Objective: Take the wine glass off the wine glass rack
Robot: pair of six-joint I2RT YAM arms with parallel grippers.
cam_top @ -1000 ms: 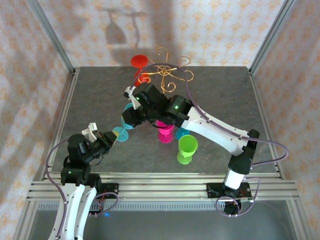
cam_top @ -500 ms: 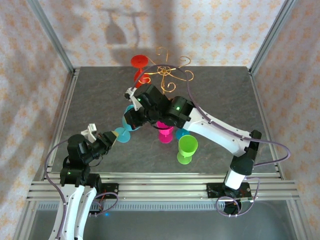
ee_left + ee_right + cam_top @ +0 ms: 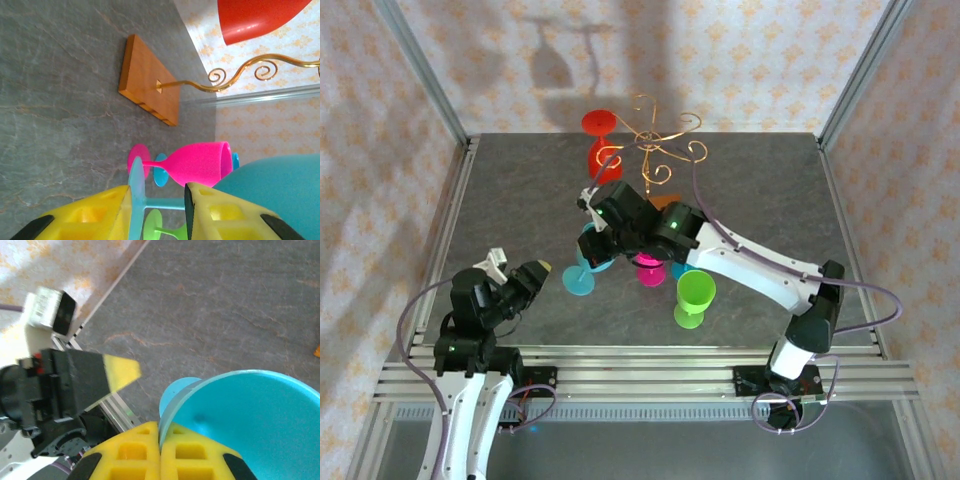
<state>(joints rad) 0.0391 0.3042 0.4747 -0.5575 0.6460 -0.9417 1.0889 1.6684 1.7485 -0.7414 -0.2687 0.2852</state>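
While the right gripper (image 3: pixel 160 440) pinches the teal glass (image 3: pixel 250 410) by its rim, fingers clamped together on it, that glass is off the rack (image 3: pixel 655 140), low at its near left. The left gripper (image 3: pixel 157 200) has its fingers apart, clear of the foot. This looks like set-down: next, stand it beside the pink glass (image 3: pixel 195 162). Its bowl is empty. 1 red glass (image 3: pixel 601 125) hangs on the rack.

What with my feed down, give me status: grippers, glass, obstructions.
Right gripper shut on teal glass rim, off the rack. Left gripper open clear of its foot. Red glass hanging on rack. Pink glass, green glass close by.
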